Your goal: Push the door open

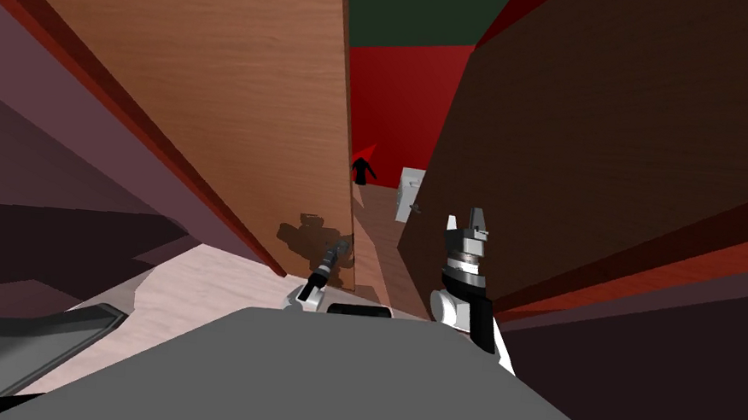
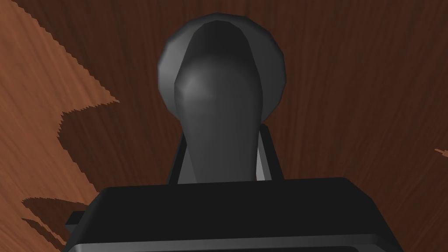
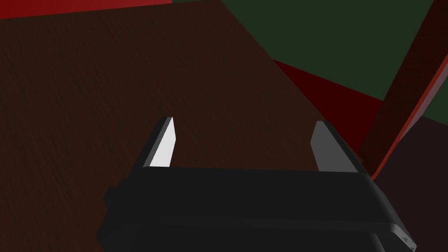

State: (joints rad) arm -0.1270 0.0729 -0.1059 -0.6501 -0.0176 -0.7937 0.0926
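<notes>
Two wood-grained panels stand ahead of me with a narrow gap between them. The lit, reddish-brown wooden door (image 1: 230, 78) is on my left, its free edge bordering the gap. A much darker brown wooden panel (image 1: 594, 138) is on my right.

My left gripper (image 1: 332, 255) reaches low on the lit door, close to that free edge. In the left wrist view its fingers (image 2: 261, 162) are pinched against both sides of the dark grey, rounded door handle (image 2: 221, 87). The handle sits on a round dark plate against the shadowed wood.

My right gripper (image 1: 467, 222) is raised beside the dark panel. In the right wrist view its two blades stand spread apart with nothing between them, facing that dark wood.

Through the gap I see a red wall (image 1: 399, 111) and a white box-shaped cabinet (image 1: 410, 194) on a brown floor. Pale flooring (image 1: 202, 281) lies at the foot of the lit door.
</notes>
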